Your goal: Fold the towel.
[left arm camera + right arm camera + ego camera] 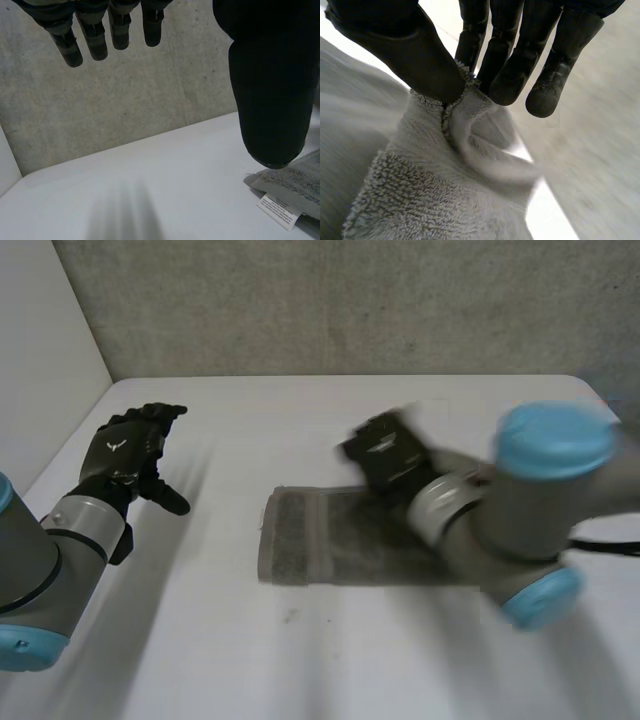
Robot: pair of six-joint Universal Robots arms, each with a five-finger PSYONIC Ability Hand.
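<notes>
Nearest to the head camera we find the right arm (520, 525), grey with light-blue caps. It reaches across the white tabletop (200, 640) and hides the right end of the towel (320, 540). We note that the towel is grey, lies partly on the tabletop with one part lifted by the right hand, and shows a woven band near its left end. The right hand (385, 455) moves fast through the air above the towel. In the right wrist view we see this hand closed on the cloth. The thumb (415, 55) presses a raised fold of the towel's edge against the nearest of the fingers (472, 40). The remaining fingers stand just beside the fold, nearly straight. The terry pile below the pinch bunches upward toward the thumb.

The left arm (35, 550) enters at the left side of the tabletop. The left hand (125, 455) hovers above bare tabletop, apart from the towel's left end in the head view. In the left wrist view we see its fingers (95, 37) straight and set apart from its thumb (270, 80), holding nothing (hand relaxed, no contact with cloth). Beyond the thumb tip, that view shows one towel corner carrying a white printed label (280, 210). A grey textured wall (350, 300) stands behind the tabletop.
</notes>
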